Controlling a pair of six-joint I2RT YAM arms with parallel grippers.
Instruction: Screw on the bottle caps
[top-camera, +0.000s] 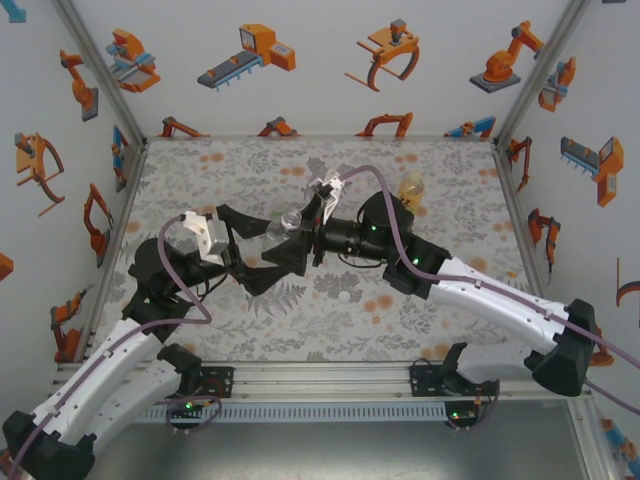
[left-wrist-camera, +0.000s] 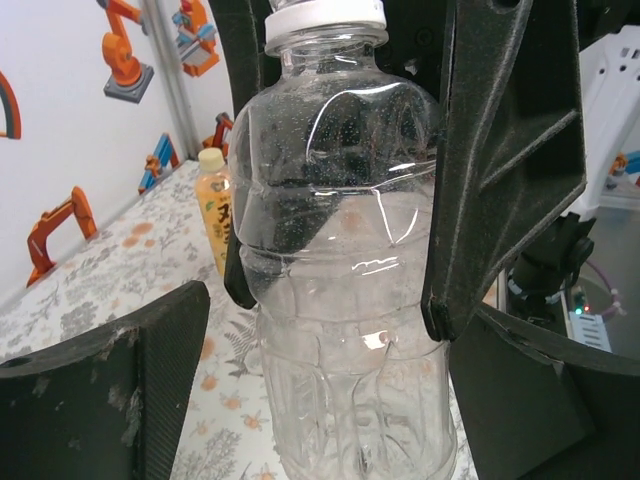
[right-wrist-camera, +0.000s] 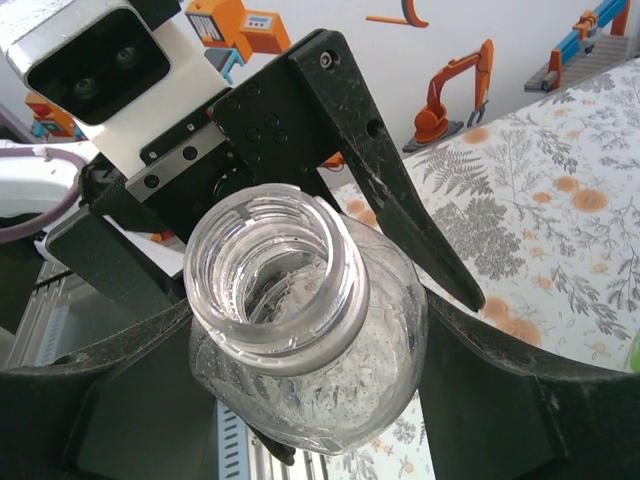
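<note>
Over mid-bench, the right gripper (right-wrist-camera: 310, 385) is pinching the colourless bottle (left-wrist-camera: 340, 200), black fingers hiding its sides; the left gripper (left-wrist-camera: 338, 400) is standing with jaws spread around it.

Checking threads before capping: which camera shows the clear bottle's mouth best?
Right wrist view: it looks down into the open mouth of the clear bottle. Left wrist shows the body side-on, neck at the frame edge; top view shows it small.

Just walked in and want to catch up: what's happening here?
The right gripper is clamped on the colourless bottle, whose mouth is open and uncapped. The left gripper straddles the same bottle with its jaws open. A white cap lies on the table toward its near edge; the yellow bottle stands at the back.
</note>
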